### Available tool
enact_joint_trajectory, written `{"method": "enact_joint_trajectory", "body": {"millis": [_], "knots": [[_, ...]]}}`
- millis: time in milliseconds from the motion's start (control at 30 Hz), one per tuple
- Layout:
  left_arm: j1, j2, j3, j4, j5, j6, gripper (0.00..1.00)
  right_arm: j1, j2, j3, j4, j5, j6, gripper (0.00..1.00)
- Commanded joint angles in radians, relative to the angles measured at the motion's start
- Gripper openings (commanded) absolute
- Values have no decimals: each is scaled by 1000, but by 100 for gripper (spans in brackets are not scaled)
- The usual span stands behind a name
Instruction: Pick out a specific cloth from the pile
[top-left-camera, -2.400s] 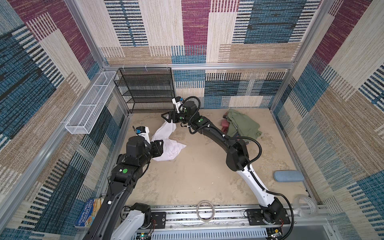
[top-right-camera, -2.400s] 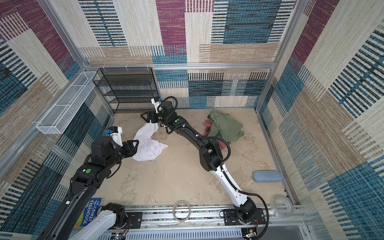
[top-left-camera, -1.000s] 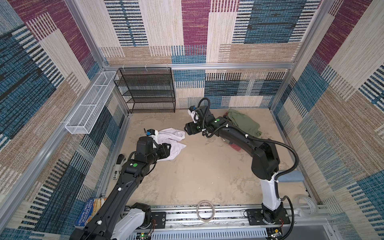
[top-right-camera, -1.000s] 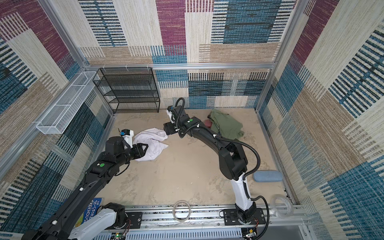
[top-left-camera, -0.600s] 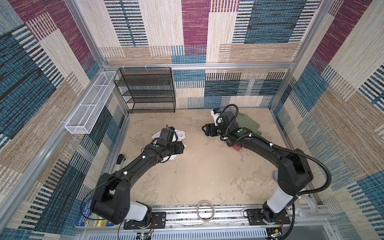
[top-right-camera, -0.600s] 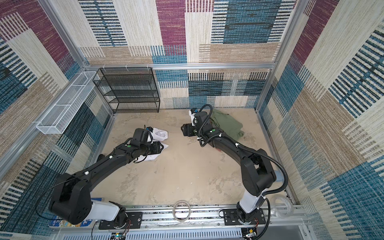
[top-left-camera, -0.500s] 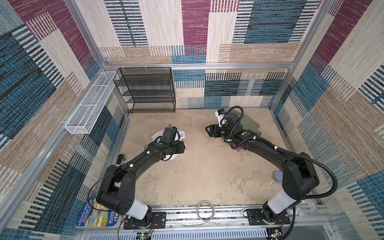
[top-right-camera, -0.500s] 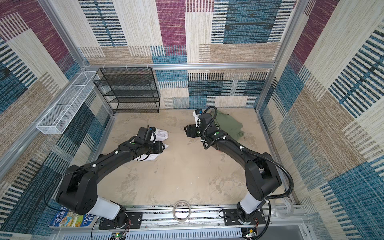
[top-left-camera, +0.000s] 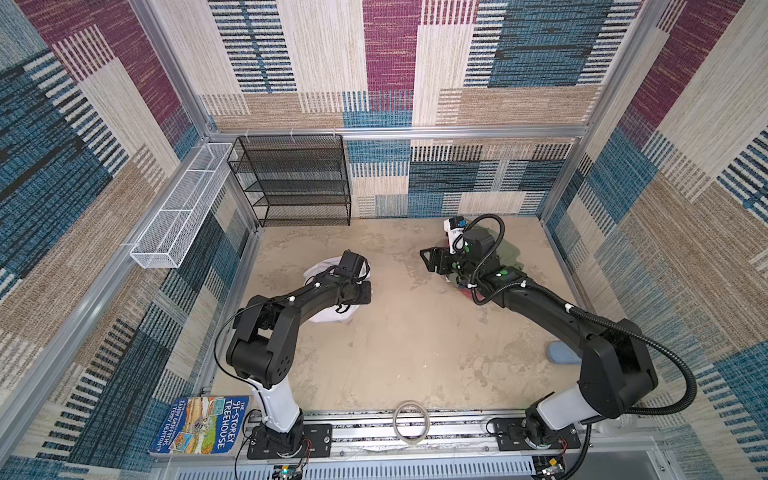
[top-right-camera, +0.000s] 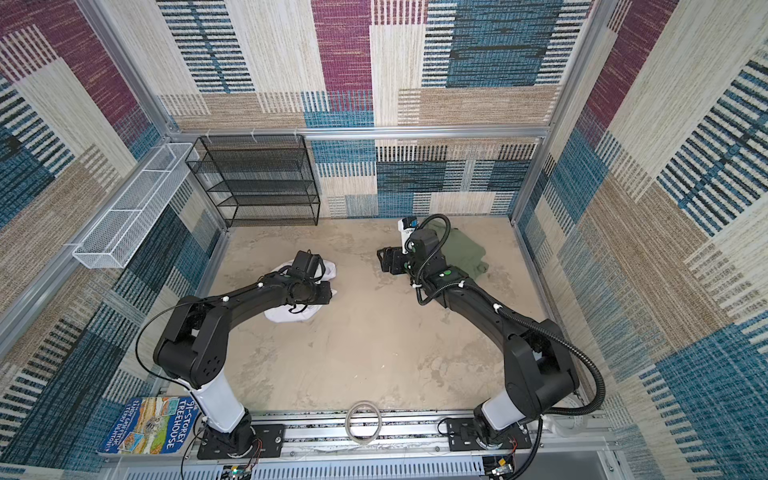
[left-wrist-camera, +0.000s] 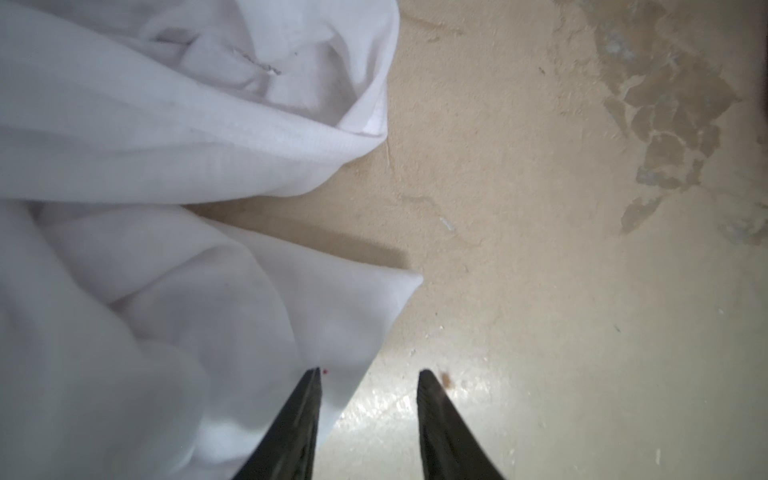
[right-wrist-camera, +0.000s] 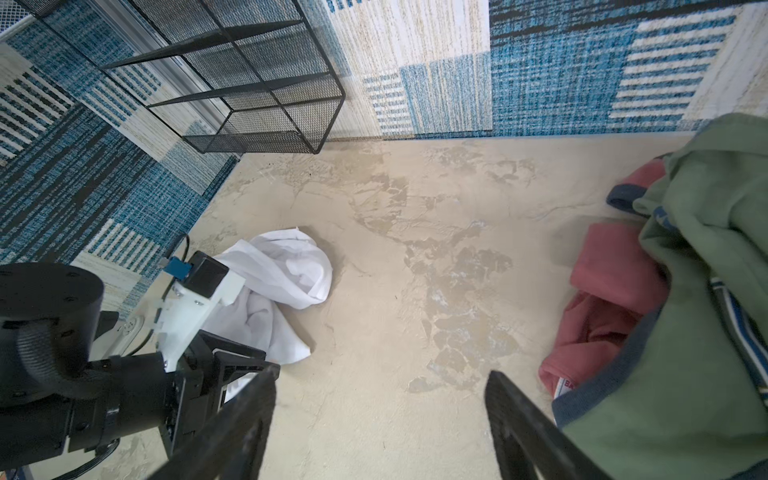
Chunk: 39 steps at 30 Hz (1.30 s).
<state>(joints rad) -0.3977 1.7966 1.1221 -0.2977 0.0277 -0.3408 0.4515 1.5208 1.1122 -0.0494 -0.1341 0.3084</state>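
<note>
The left tool (left-wrist-camera: 369, 371) is low over the bench (left-wrist-camera: 540, 291). Its jaws are partly apart and it is not gripping anything. One black finger (left-wrist-camera: 299, 424) lies over the edge of the white cloth (left-wrist-camera: 145, 291). The other finger is over bare bench. A pointed corner of the cloth sticks out just past the tips.

The cloth looks soft, thin and light, so I think it will flop and sag when lifted. A thin edge could slip out of the jaws. That pointed corner, or the thick fold behind it, looks like the best place to take hold.

In both top views the cloth (top-left-camera: 318, 272) (top-right-camera: 286, 316) lies in a crumpled heap on the left side of the bench. It is partly under the left arm and well apart from the pile (top-left-camera: 509, 253).

Across the bare middle, the right tool (right-wrist-camera: 382, 372) is wide open and empty. It is just beside the pile. I cannot tell if it touches it.

In the pile, a green garment (right-wrist-camera: 706, 249) lies over a red-pink garment (right-wrist-camera: 611, 282).

Furthest away, a black wire shelf (top-left-camera: 291, 178) stands against the back wall.
</note>
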Motion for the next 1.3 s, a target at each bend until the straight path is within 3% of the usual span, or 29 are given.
{"method": "enact_joint_trajectory", "body": {"millis": [0,200,300,400,433,967,1267], "knots": [[0,29,20,-8,-36,19,41,-6,-8,-3,40,-8,-9,82],[-3,72,40,-2,-74,23,38,-15,-16,-9,35,-17,-13,82],[-1,92,56,-13,-87,23,25,-20,-30,-24,41,-17,-10,83],[-3,92,57,-13,-104,21,2,-25,-45,-32,38,-12,-17,83],[-3,87,58,-14,-110,21,0,-28,-52,-38,42,-9,-17,83],[0,-352,-11,-157,-109,-15,0,-34,-69,-46,65,-48,0,83],[11,-581,45,-351,-249,-3,0,-34,-74,-44,69,-95,6,83]]}}
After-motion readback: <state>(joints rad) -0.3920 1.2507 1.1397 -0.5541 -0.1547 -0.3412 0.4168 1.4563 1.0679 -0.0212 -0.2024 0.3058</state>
